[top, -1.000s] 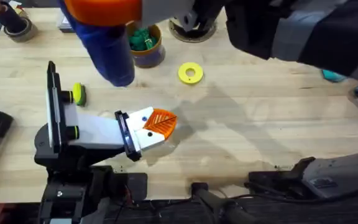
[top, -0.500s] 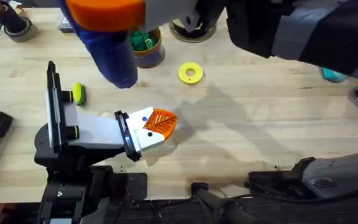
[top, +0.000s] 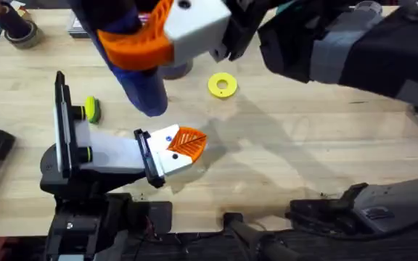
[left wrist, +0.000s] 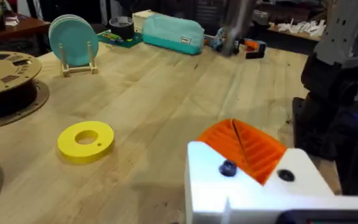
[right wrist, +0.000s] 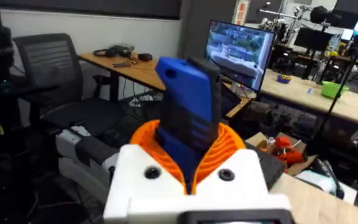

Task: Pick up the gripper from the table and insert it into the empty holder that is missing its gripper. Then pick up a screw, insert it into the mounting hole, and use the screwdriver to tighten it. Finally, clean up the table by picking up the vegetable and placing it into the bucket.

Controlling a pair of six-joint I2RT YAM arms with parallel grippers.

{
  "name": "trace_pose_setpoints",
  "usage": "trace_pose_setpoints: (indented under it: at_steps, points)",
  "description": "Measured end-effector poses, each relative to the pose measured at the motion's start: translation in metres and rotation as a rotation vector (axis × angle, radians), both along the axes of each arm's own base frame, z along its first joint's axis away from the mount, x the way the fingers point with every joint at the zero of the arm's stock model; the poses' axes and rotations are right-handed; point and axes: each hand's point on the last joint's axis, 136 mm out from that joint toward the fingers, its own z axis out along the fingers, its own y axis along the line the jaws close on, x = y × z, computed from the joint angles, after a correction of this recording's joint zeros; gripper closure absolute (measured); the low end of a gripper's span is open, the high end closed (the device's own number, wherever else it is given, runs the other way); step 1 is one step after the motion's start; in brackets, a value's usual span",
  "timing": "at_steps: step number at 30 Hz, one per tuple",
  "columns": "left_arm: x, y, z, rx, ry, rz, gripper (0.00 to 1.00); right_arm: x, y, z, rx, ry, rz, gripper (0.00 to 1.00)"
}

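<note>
Right gripper (right wrist: 188, 165) clamps the screwdriver (top: 142, 90); it should stay vertical over the holder (top: 167, 156); left claw's opening is unclear

One blue screwdriver (top: 142, 87). One yellow ring (top: 222, 85) on the tabletop (top: 281, 145). Two claws: the left claw (top: 183, 145) and the right claw (top: 147, 40). One filament spool (left wrist: 5, 84), one rack of teal plates (left wrist: 73, 40).
</note>
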Motion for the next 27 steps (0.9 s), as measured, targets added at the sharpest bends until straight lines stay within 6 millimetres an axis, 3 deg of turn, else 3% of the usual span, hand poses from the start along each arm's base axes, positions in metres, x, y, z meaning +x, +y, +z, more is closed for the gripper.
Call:
trace_pose_setpoints:
  at_steps: [27]
  points:
    - [0.000, 0.000, 0.000, 0.000, 0.000, 0.000, 0.998, -0.012, 0.000, -0.034, -0.005, 0.015, 0.015, 0.977]
